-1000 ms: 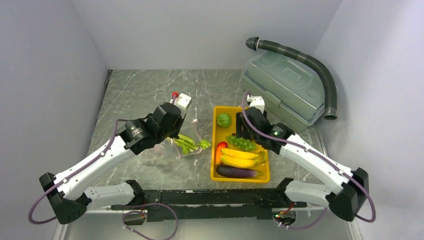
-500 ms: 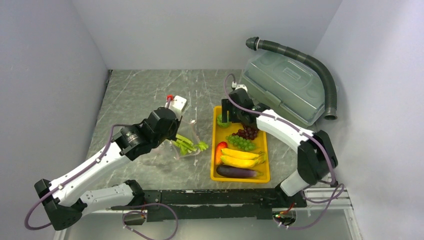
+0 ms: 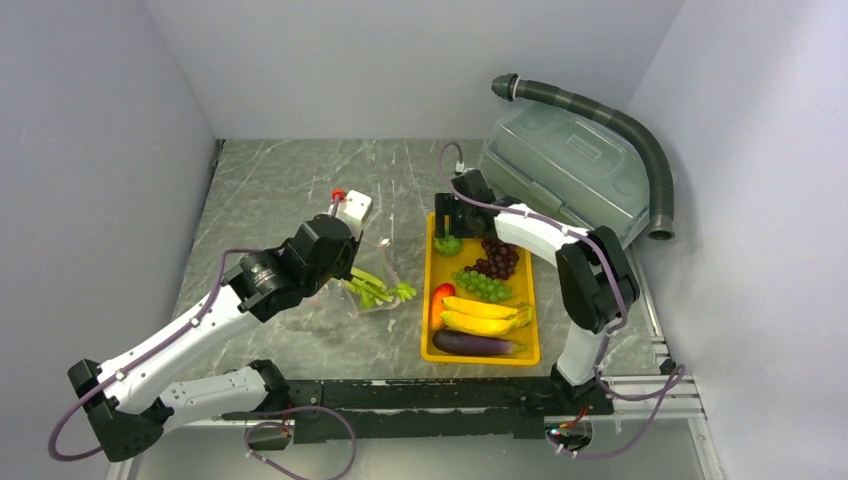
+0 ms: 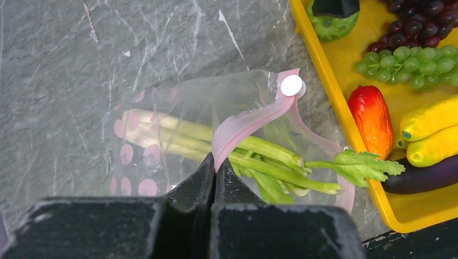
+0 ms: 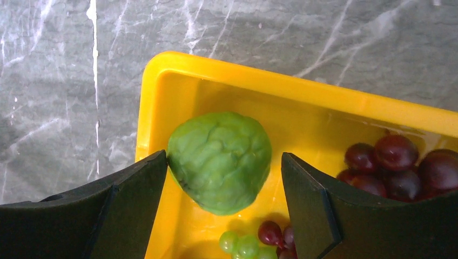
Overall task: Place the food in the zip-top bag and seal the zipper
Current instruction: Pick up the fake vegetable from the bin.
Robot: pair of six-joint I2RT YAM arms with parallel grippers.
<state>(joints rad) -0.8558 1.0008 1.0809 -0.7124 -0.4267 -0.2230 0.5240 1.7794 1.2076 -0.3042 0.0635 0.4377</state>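
The clear zip-top bag (image 4: 162, 116) lies on the table left of the yellow tray (image 3: 432, 345). Green leafy stalks (image 4: 259, 156) lie in it, their leaves poking out of the mouth. My left gripper (image 4: 215, 162) is shut on the pink zipper (image 4: 248, 121) and holds the strip up. My right gripper (image 5: 224, 158) is open over the tray's far left corner. A lumpy green vegetable (image 5: 220, 161) sits between its jaws, with the left finger (image 5: 140, 189) against it and the right finger apart from it. Dark red grapes (image 3: 497, 256), green grapes (image 3: 482, 285), red pepper (image 3: 441, 296), bananas (image 3: 485, 315) and eggplant (image 3: 478, 344) lie in the tray.
A large translucent grey-green lidded box (image 3: 570, 180) stands at the back right, just behind the tray. A dark ribbed hose (image 3: 640, 140) curves around it. Grey walls close in the table on the left, back and right.
My right arm has swung from the tray's middle to its far left corner, its jaws widening around the green vegetable. The dark grapes have come into view. My left gripper keeps hold of the zipper.
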